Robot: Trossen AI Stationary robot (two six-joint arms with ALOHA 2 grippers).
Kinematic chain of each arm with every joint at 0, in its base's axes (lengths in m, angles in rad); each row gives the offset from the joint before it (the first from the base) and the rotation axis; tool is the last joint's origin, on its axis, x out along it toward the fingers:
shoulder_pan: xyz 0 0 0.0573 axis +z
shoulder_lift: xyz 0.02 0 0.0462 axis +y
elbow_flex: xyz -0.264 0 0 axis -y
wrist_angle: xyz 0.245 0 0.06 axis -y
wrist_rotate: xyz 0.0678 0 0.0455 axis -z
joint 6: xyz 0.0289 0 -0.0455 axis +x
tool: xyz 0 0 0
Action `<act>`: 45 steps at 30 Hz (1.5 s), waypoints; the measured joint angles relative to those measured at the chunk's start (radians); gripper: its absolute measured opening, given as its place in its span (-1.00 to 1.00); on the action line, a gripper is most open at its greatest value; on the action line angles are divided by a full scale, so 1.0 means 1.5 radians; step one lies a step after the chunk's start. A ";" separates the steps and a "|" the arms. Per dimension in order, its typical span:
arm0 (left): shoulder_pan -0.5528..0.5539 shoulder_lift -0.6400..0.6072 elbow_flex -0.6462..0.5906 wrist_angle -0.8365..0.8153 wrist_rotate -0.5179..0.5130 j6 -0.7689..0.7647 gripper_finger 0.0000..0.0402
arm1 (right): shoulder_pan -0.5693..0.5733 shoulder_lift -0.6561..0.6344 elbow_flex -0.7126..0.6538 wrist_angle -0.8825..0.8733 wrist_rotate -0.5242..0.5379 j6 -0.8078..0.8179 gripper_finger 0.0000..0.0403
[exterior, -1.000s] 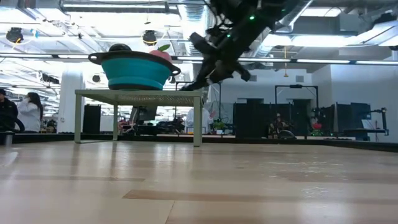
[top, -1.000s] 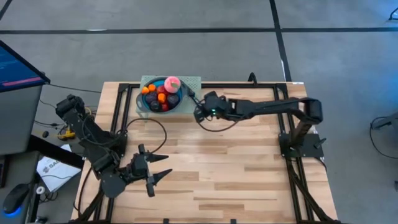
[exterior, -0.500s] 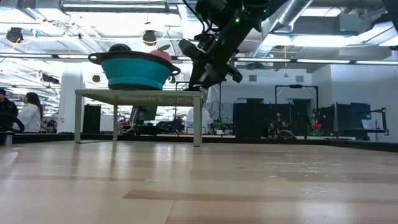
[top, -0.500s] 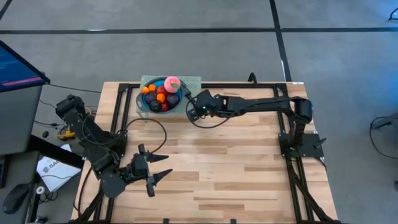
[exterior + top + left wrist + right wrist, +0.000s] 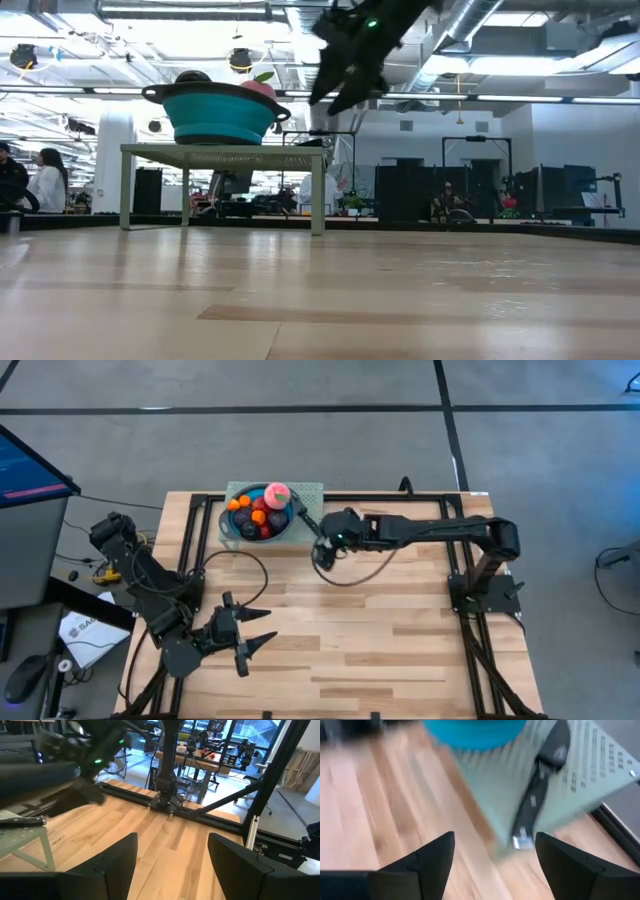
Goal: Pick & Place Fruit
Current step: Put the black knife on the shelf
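Observation:
The fruit [image 5: 262,512], red, dark purple, orange and one pink piece, lies heaped in the blue bowl [image 5: 231,526]. The bowl stands on a pale green perforated stand [image 5: 312,490] at the table's far edge. A long black knife [image 5: 305,516] lies on the stand, right of the bowl. My right gripper [image 5: 322,548] hangs open in the air just right of and nearer than the stand, holding nothing. Its wrist view looks down on the knife [image 5: 540,785] and the bowl's wall [image 5: 475,729]. My left gripper [image 5: 268,628] rests open near the table's near-left corner.
A dark cable [image 5: 350,575] loops over the wood below my right arm. The stand [image 5: 220,152] lifts the bowl [image 5: 215,112] well above the table on thin legs. Black frame rails run along the table's left and right edges. People stand far off in the room.
My right gripper first reached left toward the bowl, then drew back to the right and rose higher above the table. The fruit, bowl and knife have stayed in place.

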 joint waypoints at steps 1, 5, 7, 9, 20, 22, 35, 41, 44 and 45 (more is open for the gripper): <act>0.000 0.000 0.000 0.000 0.000 0.000 0.17 | 0.004 -0.009 0.000 -0.033 -0.001 -0.018 0.35; 0.000 0.000 0.000 -0.001 0.005 0.000 0.17 | 0.007 -0.018 -0.014 -0.089 -0.005 -0.101 0.33; 0.001 0.000 0.000 -0.002 0.016 0.002 0.17 | 0.006 -0.015 -0.030 -0.075 -0.006 -0.132 0.33; 0.001 0.000 0.000 -0.002 0.018 0.002 0.17 | 0.001 -0.015 -0.052 -0.037 -0.006 -0.152 0.34; 0.001 0.000 0.000 -0.002 0.018 0.002 0.17 | -0.049 -0.015 -0.084 0.072 -0.094 -0.160 0.34; 0.001 0.000 0.000 -0.002 0.018 0.002 0.17 | -0.050 -0.015 -0.084 0.090 -0.094 -0.160 0.34; 0.001 0.000 0.000 -0.002 0.018 0.002 0.17 | -0.053 -0.016 -0.084 0.118 -0.058 -0.137 0.34; 0.001 0.000 0.000 -0.002 0.018 0.002 0.17 | -0.070 0.015 -0.084 0.096 -0.122 -0.140 0.34; 0.001 0.000 0.000 -0.002 0.018 0.002 0.17 | -0.067 0.035 -0.084 0.118 -0.134 -0.141 0.34; 0.001 0.000 0.000 -0.003 0.018 0.002 0.17 | -0.065 0.038 -0.084 0.123 -0.143 -0.142 0.34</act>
